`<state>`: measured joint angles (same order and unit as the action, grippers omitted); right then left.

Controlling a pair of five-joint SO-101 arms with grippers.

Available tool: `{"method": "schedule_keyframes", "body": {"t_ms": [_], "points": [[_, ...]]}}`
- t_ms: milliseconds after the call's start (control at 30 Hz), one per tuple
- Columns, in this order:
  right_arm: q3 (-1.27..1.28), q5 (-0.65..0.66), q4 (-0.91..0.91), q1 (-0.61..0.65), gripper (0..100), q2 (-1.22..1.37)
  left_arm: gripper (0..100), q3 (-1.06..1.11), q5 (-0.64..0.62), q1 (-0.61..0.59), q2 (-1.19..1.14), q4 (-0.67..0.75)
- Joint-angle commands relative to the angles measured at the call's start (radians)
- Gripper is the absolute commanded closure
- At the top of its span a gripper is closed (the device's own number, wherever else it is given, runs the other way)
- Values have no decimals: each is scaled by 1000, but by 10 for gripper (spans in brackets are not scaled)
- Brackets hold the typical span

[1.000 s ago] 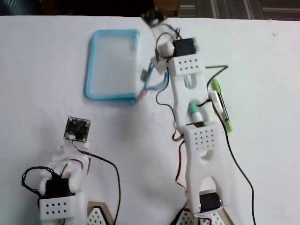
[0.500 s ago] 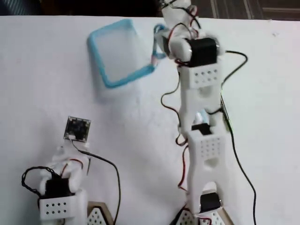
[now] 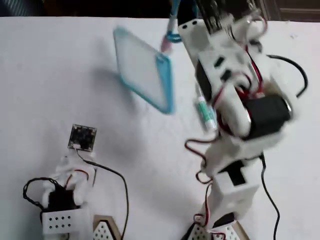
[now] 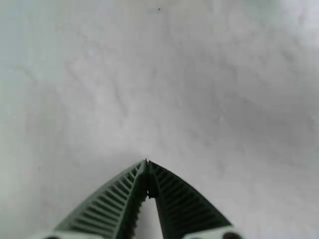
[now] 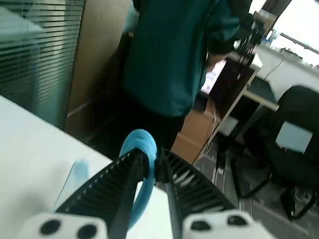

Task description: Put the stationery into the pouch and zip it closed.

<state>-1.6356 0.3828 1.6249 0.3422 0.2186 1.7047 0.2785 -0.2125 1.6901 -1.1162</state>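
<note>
Right gripper [image 5: 152, 160]: jaws pinched on the blue loop [image 5: 143, 145] of the pouch [image 3: 144, 67]. The pouch hangs just below and beside the jaws, tilted, and looks to be raised off the table [image 3: 50, 60]. Left gripper [image 4: 147, 172]: closed, nothing held, bare tabletop just ahead of it.

Progress: early. I see nothing inside the pouch. A green-capped pen [image 3: 205, 114] lies under my right arm, not packed. Loading is still to do, and so is zipping.

Marker [image 3: 205, 113] on white table [image 3: 55, 65]
</note>
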Motion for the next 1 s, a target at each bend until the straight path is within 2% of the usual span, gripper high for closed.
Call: {"method": "schedule_keyframes", "body": {"t_ms": [0,167,400,567,800,967], "points": [[-29,-11,-70,1,981,-84,975,-6,6,-1,13,-5],[-29,-28,-183,4,981,-147,975,-6,6,-1,13,-5],[-20,-209,-214,4,981,-186,975,-6,6,-1,13,-5],[-20,-236,-125,10,981,-188,975,-6,6,-1,13,-5],[-18,-235,-4,145,981,-163,974,-6,5,-1,13,-3],[-21,-236,71,168,981,-88,975,-6,2,1,13,-3]]}}
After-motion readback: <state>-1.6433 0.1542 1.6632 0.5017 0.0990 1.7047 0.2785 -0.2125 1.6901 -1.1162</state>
